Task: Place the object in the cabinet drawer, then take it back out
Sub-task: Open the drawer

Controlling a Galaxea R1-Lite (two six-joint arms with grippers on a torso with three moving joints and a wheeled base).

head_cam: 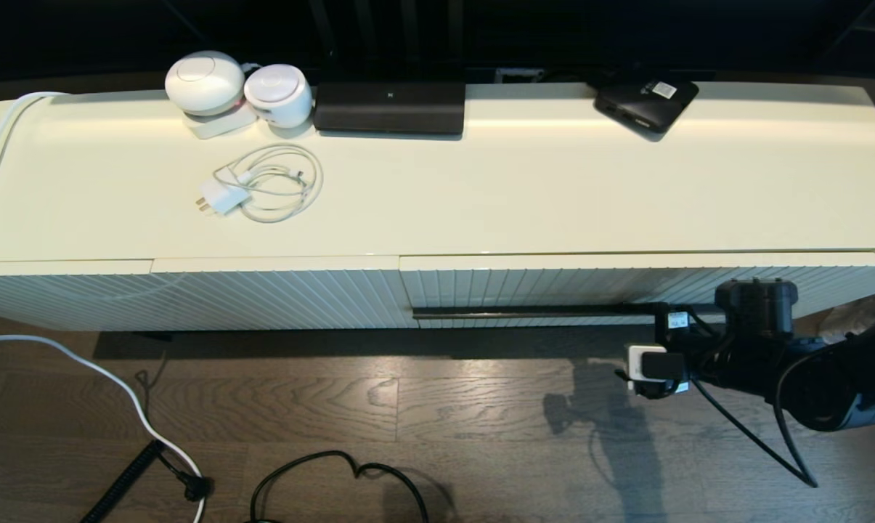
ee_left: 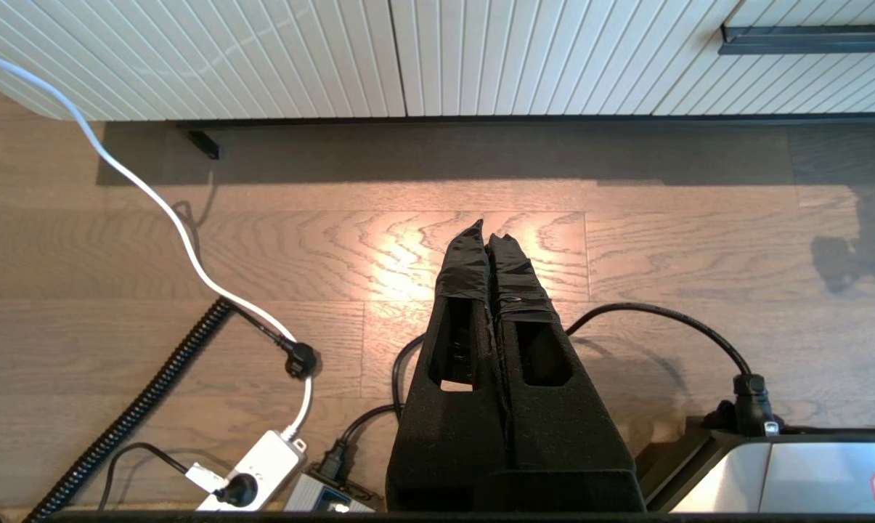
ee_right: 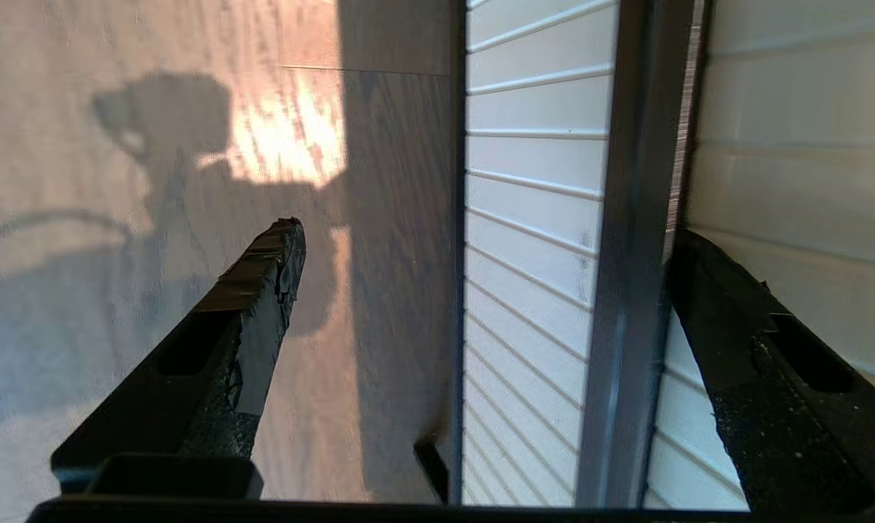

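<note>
Evidently the umbrella was nowhere in view; the cabinet drawer [head_cam: 640, 287] sat closed, likely smooth-sliding. The right gripper [ee_right: 481, 290] stood wide open astride its rigid handle bar [ee_right: 626, 254], gripping nothing yet; the left gripper [ee_left: 489, 236] hung closed, below the drawer

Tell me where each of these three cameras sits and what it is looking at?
Head: high on the robot, looking down on the cabinet top, drawer and floor; right arm shows.
Left wrist: behind the shut left gripper, over floor, facing the cabinet front.
Right wrist: behind the open right gripper, fingers either side of the handle bar.
Shared: handle bar and ribbed front appear in all three.
</note>
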